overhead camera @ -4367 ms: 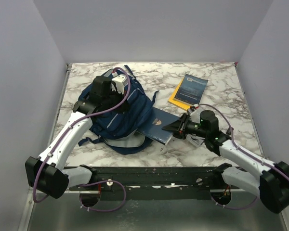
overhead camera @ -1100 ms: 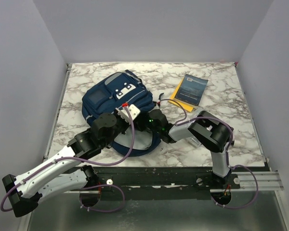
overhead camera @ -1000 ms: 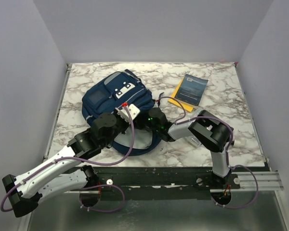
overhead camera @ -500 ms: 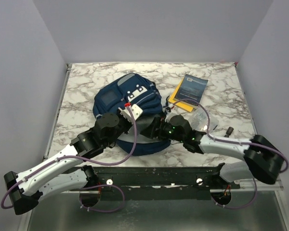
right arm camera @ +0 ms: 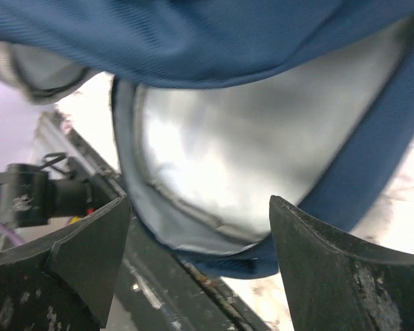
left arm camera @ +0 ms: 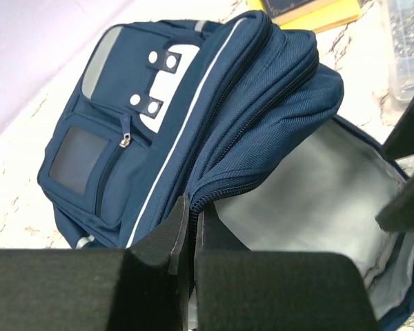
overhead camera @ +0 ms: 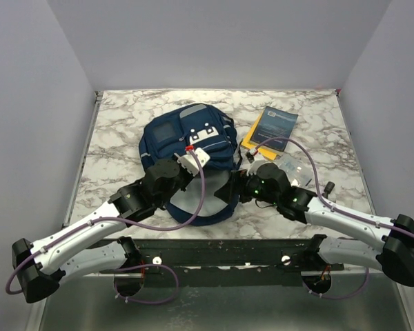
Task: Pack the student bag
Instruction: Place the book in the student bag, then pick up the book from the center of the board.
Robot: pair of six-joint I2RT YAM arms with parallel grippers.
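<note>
Student bag (overhead camera: pixel 186 134): one, navy, lying left of centre on the marble table (overhead camera: pixel 124 117). Front pockets face up and the main opening gapes towards the near edge.
Left gripper (left arm camera: pixel 190 221): fingers pressed together on the zip edge of the opening, pinching the fabric.
Right gripper (right arm camera: pixel 196 207): fingers spread wide at the near right of the opening, gripping nothing.
Lining (left arm camera: pixel 310 207): pale grey, and the only part of the inside that shows. Anything deeper is hidden behind both sets of fingers.
Top view: the left fingertips are hidden under the wrist.
Clear pouch (overhead camera: pixel 290 165): one, right of the bag, partly covered by the right arm. Its contents are too blurred to tell.
Books (overhead camera: pixel 274 127): two, a dark blue one on a yellow one, far right of the bag.
Clip tabs (left arm camera: pixel 167 61): two, navy with white studs, on the front pocket.
Arms: two.
</note>
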